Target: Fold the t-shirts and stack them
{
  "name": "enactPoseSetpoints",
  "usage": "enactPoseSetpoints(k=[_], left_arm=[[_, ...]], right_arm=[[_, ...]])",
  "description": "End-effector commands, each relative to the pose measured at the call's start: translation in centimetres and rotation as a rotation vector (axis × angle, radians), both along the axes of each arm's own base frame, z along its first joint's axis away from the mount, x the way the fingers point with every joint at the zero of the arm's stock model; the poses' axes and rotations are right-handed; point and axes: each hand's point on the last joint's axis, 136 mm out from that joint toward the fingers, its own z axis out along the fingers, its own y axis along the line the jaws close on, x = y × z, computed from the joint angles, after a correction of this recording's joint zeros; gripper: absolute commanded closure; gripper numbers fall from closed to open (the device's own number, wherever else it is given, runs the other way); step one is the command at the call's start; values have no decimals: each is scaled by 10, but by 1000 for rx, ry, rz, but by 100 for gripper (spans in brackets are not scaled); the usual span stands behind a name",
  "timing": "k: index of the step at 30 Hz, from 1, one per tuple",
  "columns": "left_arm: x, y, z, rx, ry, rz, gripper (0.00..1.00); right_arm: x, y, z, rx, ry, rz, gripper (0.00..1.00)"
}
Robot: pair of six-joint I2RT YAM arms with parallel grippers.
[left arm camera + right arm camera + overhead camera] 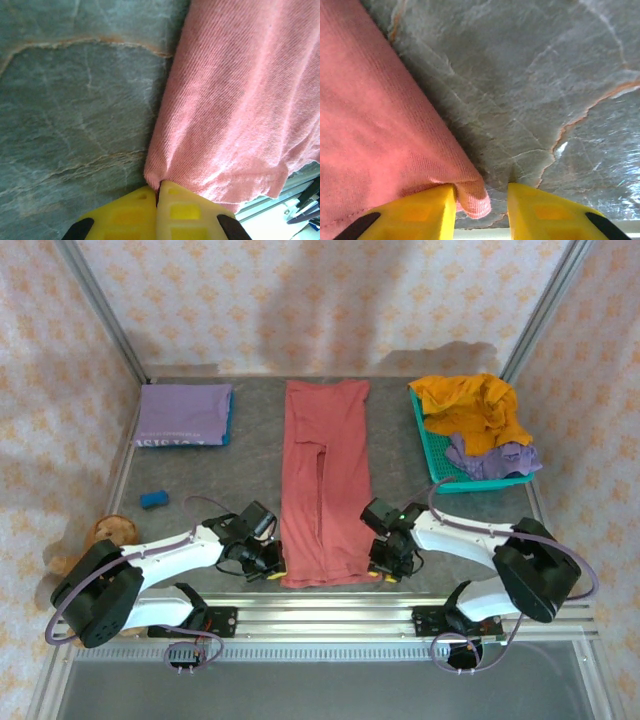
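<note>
Centre of frame, on the bench (250, 465) — dusty red t-shirt (324, 480), a long strip. Left gripper (157, 191) jaws pinch its lower-left corner; right gripper (481, 194) jaws gape astride the other — should bite before an even lift.

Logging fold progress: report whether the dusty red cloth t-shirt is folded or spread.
Partly folded: the dusty red cloth t-shirt lies as a long narrow strip, sides turned in to its middle.

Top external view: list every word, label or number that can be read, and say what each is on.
White print along the near edge of the folded lavender t-shirt: there is lettering, but it is too small and blurred to read.
Nothing readable on the dusty red t-shirt, the mustard t-shirt or the teal basket.
</note>
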Motion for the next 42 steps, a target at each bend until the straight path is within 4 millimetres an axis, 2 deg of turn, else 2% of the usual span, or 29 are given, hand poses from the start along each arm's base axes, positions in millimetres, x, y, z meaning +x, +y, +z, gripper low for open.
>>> enactPoseSetpoints(k=[1,4,9,13,16,19,24,27,30,36,42], left_arm=[[4,1,8,22,-26,-7,100],[6,1,11,20,-34,-3,100],[10,-3,21,-5,-53,5,100],[26,-15,36,-40,-95,11,100],[45,-22,50,-58,-119,3,100],[71,-18,63,-37,-130,-10,100],[137,8,87,71,-237,-5,100],[174,15,94,70,-277,18,100],[204,21,95,69,-297,36,100],[251,30,87,84,-298,17,100],[287,42,87,94,-304,21,100]], right_arm=[[12,0,-2,-33,-35,40,72],[14,1,-2,-33,-41,47,79],[21,3,11,-27,-76,57,97],[33,4,29,-40,-131,76,100],[52,6,43,-39,-192,73,100],[78,8,53,-14,-239,48,100],[134,12,74,-1,-314,51,100],[165,14,82,-12,-351,60,100],[196,11,83,-16,-387,42,100],[259,12,92,-5,-469,-30,100],[300,12,93,26,-503,-49,100]])
